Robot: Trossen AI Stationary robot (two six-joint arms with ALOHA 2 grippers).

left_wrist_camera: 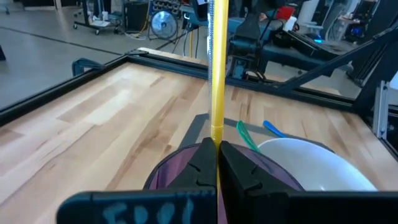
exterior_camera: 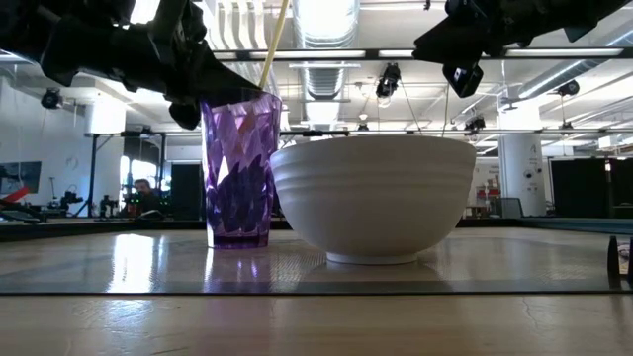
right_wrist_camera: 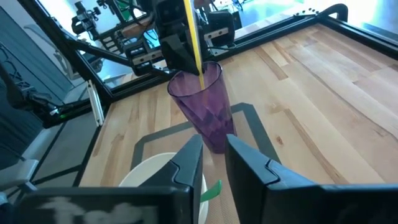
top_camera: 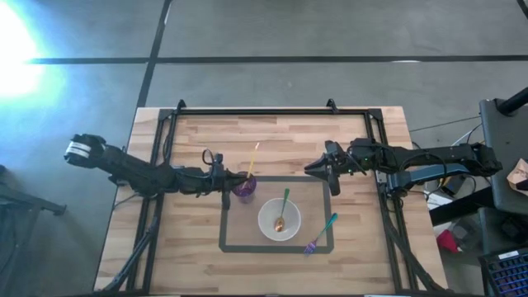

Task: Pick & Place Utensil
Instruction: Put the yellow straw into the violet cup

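Note:
A yellow utensil (top_camera: 252,158) stands in the purple faceted cup (top_camera: 244,186), its handle leaning toward the far edge. My left gripper (top_camera: 227,183) is at the cup's left rim, shut on that utensil. The white bowl (top_camera: 279,221) sits just near-right of the cup, and a green-handled spoon (top_camera: 283,206) rests with its head inside it. A fork with a teal and purple handle (top_camera: 320,233) lies flat on the table, right of the bowl. My right gripper (top_camera: 330,177) hovers open, right of the cup and above table height, touching nothing. My left gripper pinches the yellow utensil's handle (left_wrist_camera: 217,134) between its two fingers, just above the cup's rim (left_wrist_camera: 168,171). The fingers (left_wrist_camera: 202,163) come about level from the table's left, across the handle. The utensil stands nearly upright, slightly tilted, with its lower end down inside the cup.
Dark tape (top_camera: 223,245) marks a rectangle around cup, bowl and fork. A black metal frame (top_camera: 256,111) runs along the table's far edge and sides. Bare wood lies left of the cup and along the near edge. Lab equipment shows beyond the table.

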